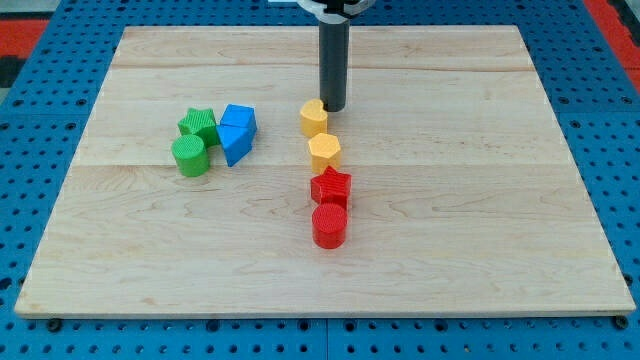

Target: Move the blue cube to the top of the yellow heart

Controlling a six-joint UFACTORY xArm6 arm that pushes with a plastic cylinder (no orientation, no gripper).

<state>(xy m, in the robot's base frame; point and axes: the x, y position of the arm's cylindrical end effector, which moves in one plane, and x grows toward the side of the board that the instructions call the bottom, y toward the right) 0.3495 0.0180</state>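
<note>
Pale wooden board [480, 200] on blue pegboard [40, 120].

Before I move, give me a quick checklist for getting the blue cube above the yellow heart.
1. My tip in view: ok, just up and right of the yellow heart.
2. Tip next to the blue cube: not ok, cube lies far to the view's left.
3. Cube free of neighbours: not ok, the other blue block touches it and the green star sits close.
4. Spot above heart clear: not ok, tip is nearly there.
5. Whether the tip touches the heart: cannot tell.
</note>
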